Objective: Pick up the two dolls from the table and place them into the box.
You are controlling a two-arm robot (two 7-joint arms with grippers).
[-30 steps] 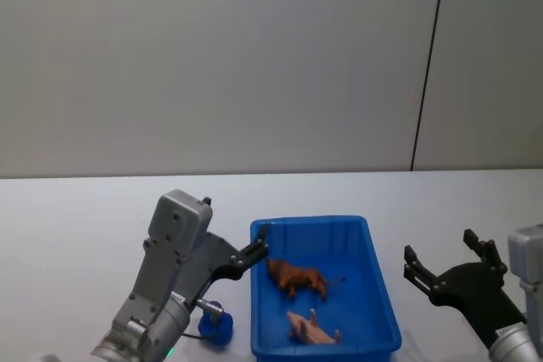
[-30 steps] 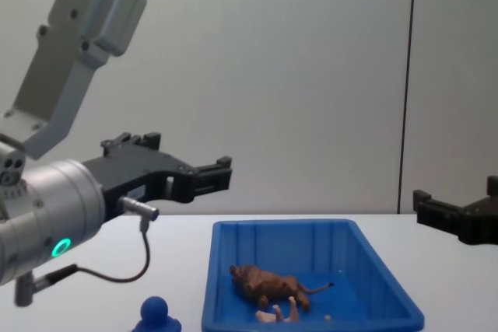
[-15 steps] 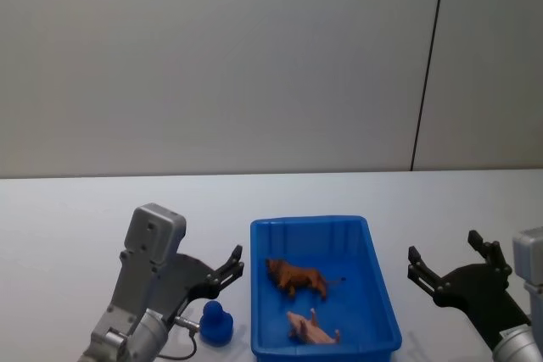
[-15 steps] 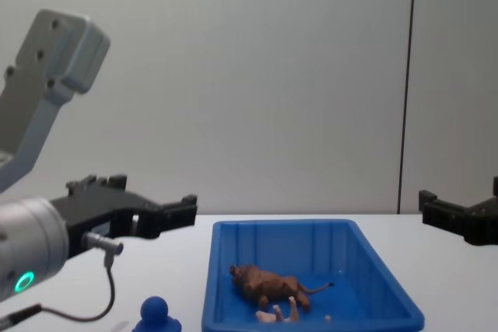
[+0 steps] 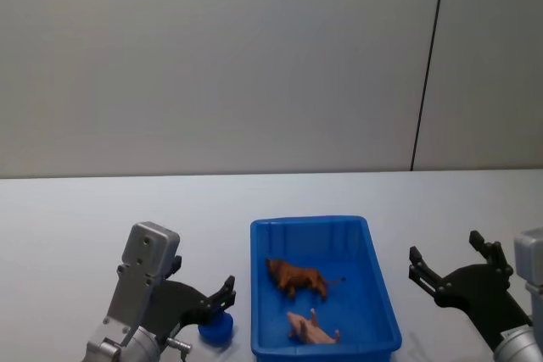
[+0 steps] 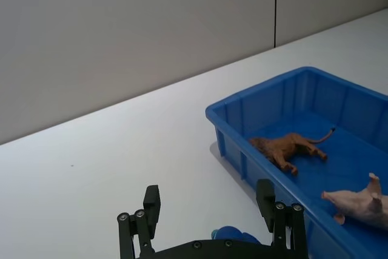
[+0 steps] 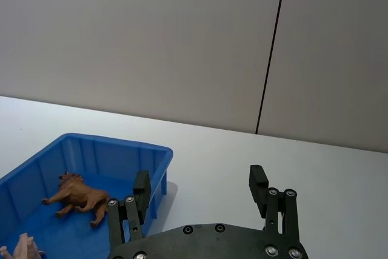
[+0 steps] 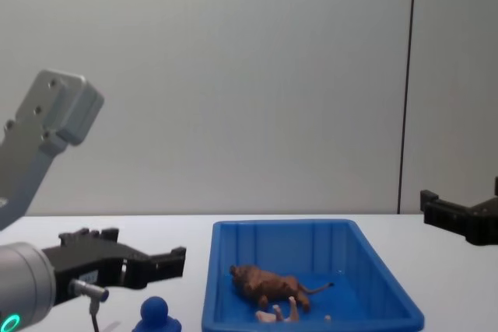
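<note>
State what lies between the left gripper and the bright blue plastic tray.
In the head view, a small blue knobbed object sits between the open left gripper and the blue tray.

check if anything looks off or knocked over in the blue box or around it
Slightly. The pink doll lies tipped on its side in the blue box, legs sticking out, while the brown lion doll also lies on its side nearby. A small blue knobbed object sits on the table left of the box. No spill or damage shows.

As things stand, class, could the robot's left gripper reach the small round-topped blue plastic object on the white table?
Probably yes. The open left gripper hovers right beside the small blue object, left of the blue box, with nothing between them.
</note>
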